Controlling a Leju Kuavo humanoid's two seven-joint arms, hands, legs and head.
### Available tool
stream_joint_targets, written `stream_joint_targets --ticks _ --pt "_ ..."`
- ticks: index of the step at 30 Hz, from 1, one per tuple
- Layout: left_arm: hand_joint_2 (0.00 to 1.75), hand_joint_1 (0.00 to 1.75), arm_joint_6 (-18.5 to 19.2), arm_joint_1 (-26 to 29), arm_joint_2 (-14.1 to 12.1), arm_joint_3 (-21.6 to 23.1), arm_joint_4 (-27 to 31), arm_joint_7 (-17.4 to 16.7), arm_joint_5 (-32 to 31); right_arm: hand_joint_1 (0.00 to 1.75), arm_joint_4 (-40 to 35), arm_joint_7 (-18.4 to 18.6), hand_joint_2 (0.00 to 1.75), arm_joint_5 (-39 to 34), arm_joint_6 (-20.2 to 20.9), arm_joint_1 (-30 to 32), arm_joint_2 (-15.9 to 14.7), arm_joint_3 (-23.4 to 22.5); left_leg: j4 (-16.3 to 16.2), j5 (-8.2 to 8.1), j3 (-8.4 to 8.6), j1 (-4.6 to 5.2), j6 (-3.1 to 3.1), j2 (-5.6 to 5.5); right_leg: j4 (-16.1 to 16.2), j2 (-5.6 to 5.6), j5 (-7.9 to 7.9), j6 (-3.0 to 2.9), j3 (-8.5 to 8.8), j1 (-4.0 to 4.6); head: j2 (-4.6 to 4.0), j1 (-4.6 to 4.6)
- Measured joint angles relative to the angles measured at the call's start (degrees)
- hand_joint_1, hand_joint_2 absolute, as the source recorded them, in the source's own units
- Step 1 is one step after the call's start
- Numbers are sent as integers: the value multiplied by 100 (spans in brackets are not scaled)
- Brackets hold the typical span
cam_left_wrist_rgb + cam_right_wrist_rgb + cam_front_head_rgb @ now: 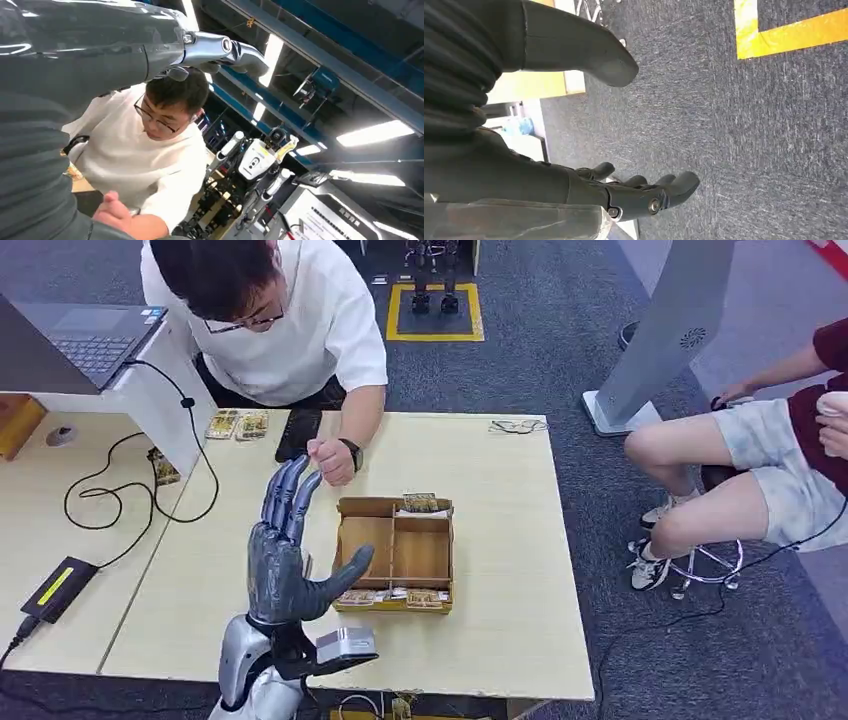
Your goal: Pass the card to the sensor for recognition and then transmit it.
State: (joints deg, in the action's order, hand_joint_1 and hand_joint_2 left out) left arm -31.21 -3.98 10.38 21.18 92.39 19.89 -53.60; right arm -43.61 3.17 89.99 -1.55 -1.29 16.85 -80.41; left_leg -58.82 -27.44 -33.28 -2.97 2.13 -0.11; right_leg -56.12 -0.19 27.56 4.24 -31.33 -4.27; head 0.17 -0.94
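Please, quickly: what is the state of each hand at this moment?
Left hand: open, fingers extended above the table, holding nothing.
Right hand: open, fingers apart over the carpet, holding nothing.

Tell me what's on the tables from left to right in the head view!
Laptop → black power brick → robot's left hand → wooden card box → glasses.

The head view looks down from high onto the counter (500, 540), the left wrist view tilts up closely at the same seated person (150, 150), and the right wrist view faces carpet (724, 125).
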Motion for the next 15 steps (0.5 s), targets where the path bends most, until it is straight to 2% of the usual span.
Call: stream_joint_targets --ticks 5,12,15 --pt "175 0 168 108 -79 22 72 57 -72 0 -96 -13 175 0 44 4 26 -22 0 0 0 0 0 1 0 1 0 0 1 0 0 0" --pt "175 0 306 292 -227 63 96 577 33 0 -205 -13 175 0 87 42 28 -22 0 0 0 0 0 0 0 0 0 0 0 0 0 0" --pt "175 0 321 325 -262 94 96 632 11 0 -212 -15 175 0 101 43 28 -22 0 0 0 0 0 1 0 1 0 0 0 0 0 2"
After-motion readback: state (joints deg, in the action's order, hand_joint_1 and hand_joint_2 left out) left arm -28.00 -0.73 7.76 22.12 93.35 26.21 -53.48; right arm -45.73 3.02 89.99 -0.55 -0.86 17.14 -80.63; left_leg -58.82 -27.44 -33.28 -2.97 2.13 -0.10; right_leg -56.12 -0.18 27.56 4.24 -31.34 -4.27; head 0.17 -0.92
